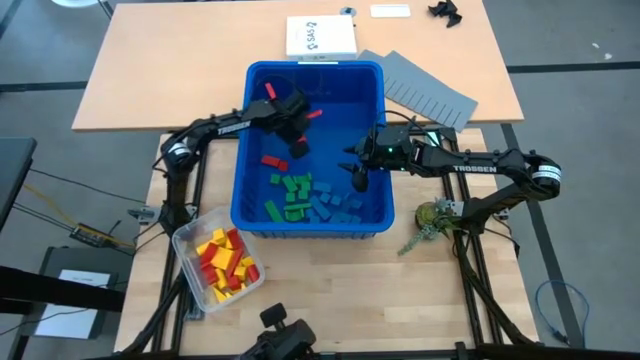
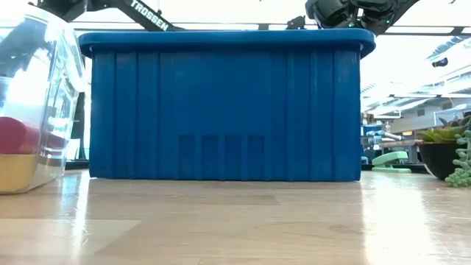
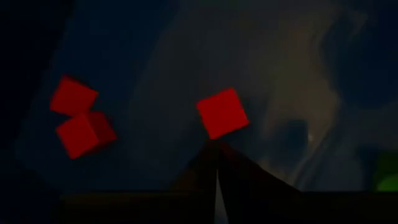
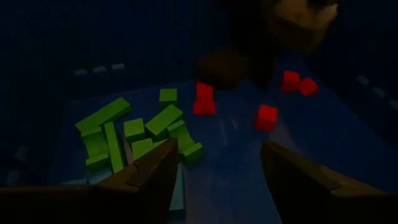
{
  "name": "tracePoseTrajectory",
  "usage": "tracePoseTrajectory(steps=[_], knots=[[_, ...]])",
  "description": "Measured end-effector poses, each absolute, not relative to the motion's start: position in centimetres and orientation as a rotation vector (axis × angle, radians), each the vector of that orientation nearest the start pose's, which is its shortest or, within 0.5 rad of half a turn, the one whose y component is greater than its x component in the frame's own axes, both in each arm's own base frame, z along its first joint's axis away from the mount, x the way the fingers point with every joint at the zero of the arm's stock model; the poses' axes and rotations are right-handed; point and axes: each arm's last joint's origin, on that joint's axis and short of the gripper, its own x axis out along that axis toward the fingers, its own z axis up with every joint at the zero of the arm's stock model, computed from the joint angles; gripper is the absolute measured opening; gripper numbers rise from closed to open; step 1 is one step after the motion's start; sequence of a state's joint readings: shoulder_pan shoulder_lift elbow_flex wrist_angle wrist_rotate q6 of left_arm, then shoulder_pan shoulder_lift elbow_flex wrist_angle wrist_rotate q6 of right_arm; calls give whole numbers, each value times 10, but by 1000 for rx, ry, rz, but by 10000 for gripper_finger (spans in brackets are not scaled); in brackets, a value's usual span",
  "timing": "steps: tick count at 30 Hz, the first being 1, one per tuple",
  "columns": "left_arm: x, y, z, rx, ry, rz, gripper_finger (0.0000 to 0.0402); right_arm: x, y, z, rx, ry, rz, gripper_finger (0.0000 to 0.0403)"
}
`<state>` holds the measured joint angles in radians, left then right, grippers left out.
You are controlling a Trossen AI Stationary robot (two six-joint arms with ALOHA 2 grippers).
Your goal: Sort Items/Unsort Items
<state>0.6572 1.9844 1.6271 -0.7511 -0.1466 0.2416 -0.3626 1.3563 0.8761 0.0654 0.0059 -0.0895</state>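
Inside the blue bin (image 1: 240,190), green blocks (image 1: 290,192) and blue blocks (image 1: 332,203) lie heaped at the near side. Red blocks lie apart on the floor: a pair (image 1: 270,90) far left, one (image 1: 313,114) mid-far, two end to end by the left wall. My left gripper (image 1: 298,148) hangs shut over the bin's middle with nothing between its fingers. In the left wrist view the single red block (image 3: 222,112) lies just beyond the shut tips (image 3: 216,158). My right gripper (image 1: 357,178) waits open at the bin's right side, above the floor (image 4: 217,168).
A clear tub (image 1: 220,262) holding yellow and red blocks stands near left of the bin, also in the low view (image 2: 29,110). A grey slotted sheet (image 1: 430,90) and a white box (image 1: 320,37) lie beyond the bin. A small plant (image 1: 432,220) stands on the right.
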Motion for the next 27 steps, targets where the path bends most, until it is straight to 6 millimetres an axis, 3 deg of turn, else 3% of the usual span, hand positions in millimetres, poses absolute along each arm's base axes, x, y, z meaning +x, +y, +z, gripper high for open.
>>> tracePoseTrajectory(steps=[6,12,19,27], knots=[[332,262,232,-228,1076,631,53,278,-106,262,-12,430,-344,229],[333,270,225,-353,1012,720,156,277,-106,262,-28,438,-341,229],[334,271,213,-368,958,759,267,277,-107,261,-34,446,-343,229],[329,267,184,-377,931,789,291,277,-107,261,-34,442,-344,229]])
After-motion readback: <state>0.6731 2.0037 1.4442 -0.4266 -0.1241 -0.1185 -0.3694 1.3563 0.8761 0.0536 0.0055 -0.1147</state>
